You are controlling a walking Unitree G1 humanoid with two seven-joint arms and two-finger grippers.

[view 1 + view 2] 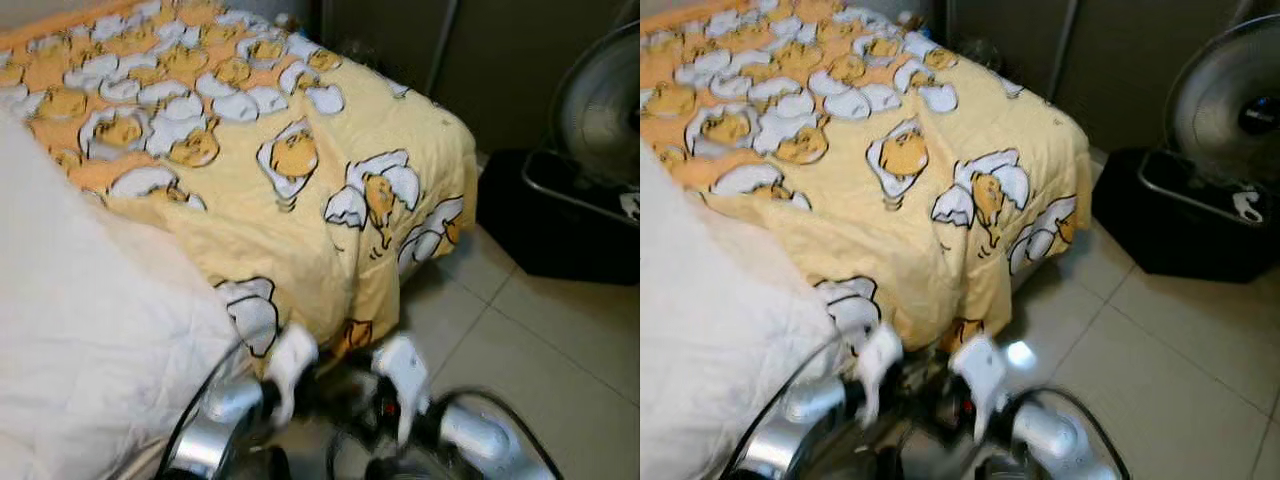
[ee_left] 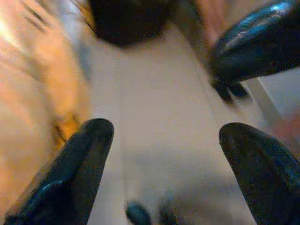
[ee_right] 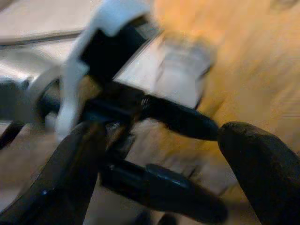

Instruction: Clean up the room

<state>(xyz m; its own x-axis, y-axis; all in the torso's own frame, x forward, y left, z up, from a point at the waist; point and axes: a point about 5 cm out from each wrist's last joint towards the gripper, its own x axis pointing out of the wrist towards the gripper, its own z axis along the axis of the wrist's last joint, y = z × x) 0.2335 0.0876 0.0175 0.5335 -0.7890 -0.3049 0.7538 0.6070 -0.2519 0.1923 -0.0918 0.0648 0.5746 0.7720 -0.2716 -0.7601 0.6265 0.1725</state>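
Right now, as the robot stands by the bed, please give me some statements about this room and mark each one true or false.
1. The bed cover is yellow with egg cartoons. True.
2. A fan stands to the robot's right of the bed. True.
3. The floor is covered with green carpet. False: it is pale tile.
4. A white pillow lies at the robot's left. True.
5. The left gripper is shut on a cloth. False: its fingers are apart, holding nothing.
6. The fan stands on a red box. False: the box is black.
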